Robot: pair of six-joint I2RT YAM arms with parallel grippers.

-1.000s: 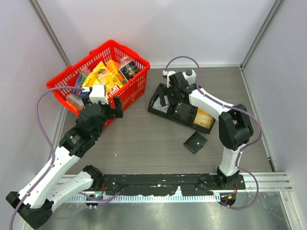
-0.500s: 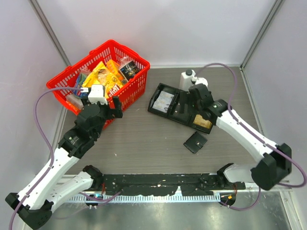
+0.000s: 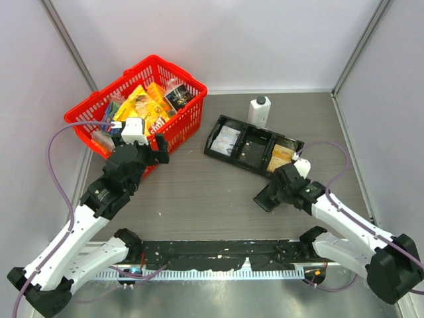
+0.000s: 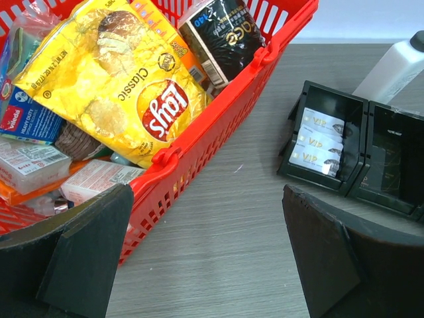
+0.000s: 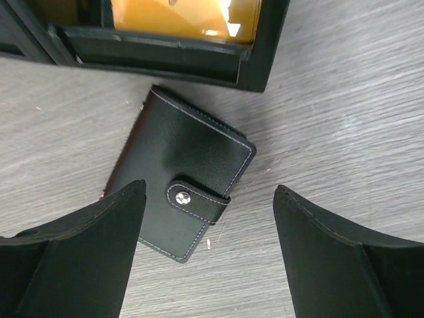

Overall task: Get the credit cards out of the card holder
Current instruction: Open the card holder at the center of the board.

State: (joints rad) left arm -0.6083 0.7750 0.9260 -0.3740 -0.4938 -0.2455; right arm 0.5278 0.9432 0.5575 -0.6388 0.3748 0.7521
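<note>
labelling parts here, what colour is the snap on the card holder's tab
Silver snap, black card holder; best in right wrist view

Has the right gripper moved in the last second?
Yes. The right gripper came from over the tray by the bottle toward the near edge, past the tray, and now hovers over the card holder.

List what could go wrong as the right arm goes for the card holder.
1. The card holder lies flat on the table, so the right jaws, open over it, may push it along instead of lifting it.
2. Its snap tab is fastened; tugging it with one arm may drag the whole holder.
3. The tray sits close beside it, so a jaw could knock the tray.
</note>
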